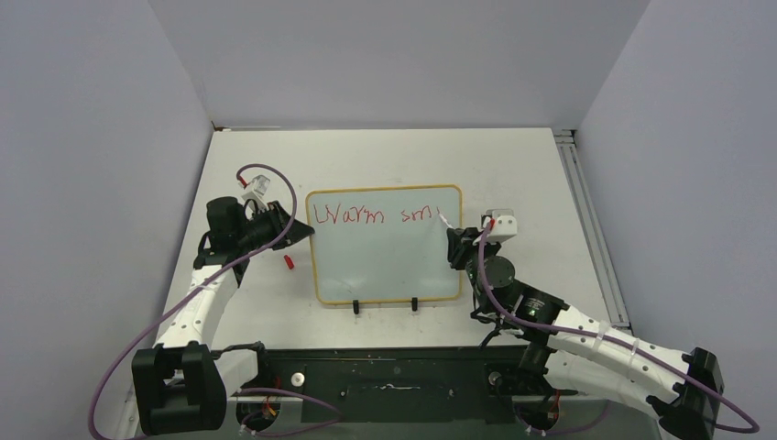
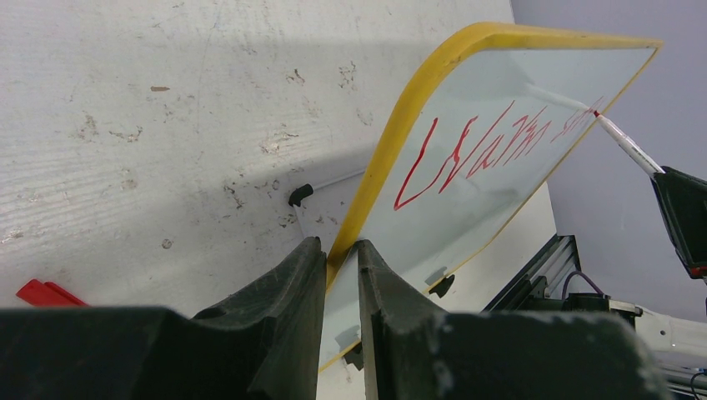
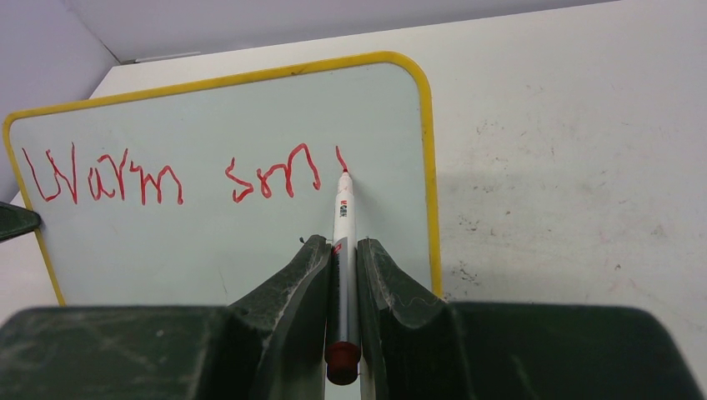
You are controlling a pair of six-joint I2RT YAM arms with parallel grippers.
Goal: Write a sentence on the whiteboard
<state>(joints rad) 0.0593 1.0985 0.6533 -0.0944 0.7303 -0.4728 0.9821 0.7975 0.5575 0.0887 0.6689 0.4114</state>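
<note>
A rectangular pale glossy whiteboard [image 1: 385, 266] with rounded corners and a thin yellow-orange frame stands propped up at a tilt in the middle of the table, its two small black feet [image 1: 355, 306] on the near edge. The sentence [image 3: 167, 179], in thin red handwritten letters, runs in one line along the far edge of the board. It reads "Warm sm" and then a short stroke or two that I cannot read for sure.

A slim white marker [image 3: 343, 221] with a red tip and a red rear end has its tip on the board at the last stroke, close to the far right corner. The right gripper [image 3: 343, 250] reaches in from the board's right side, its dark jaws pinching the marker's barrel between them.

At the left side, the left gripper [image 2: 338, 250] has its jaws drawn close on the yellow-orange frame, clamping the left edge of the whiteboard near the far left corner.

A small red plastic piece [image 1: 290, 262] lies on the table just left of the board, near the left gripper but apart from it. The white, scuffed table [image 1: 531, 174] carries all of this.
</note>
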